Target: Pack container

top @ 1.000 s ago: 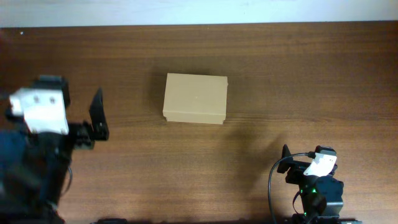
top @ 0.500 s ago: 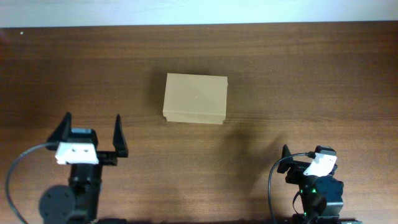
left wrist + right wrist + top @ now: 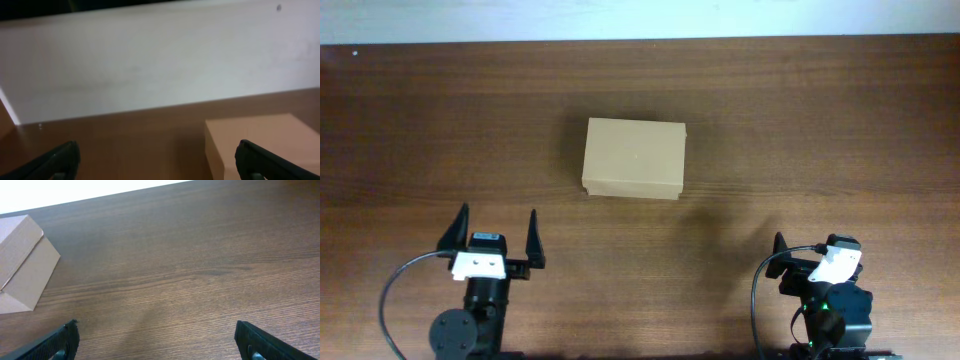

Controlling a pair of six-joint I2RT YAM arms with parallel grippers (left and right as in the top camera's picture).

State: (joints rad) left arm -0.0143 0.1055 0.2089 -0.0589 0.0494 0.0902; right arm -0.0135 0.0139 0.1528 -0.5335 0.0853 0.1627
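Brown wooden table (image 3: 840, 120) carries the container (image 3: 634, 158) at its middle, shut, well apart from both arms. Expect light, thin cardboard that dents under a hard squeeze. Take it gently across the short sides, or pry it open along what looks like its near edge. Your left gripper (image 3: 496, 228) and right gripper (image 3: 157, 347) both stand spread wide, holding nothing.
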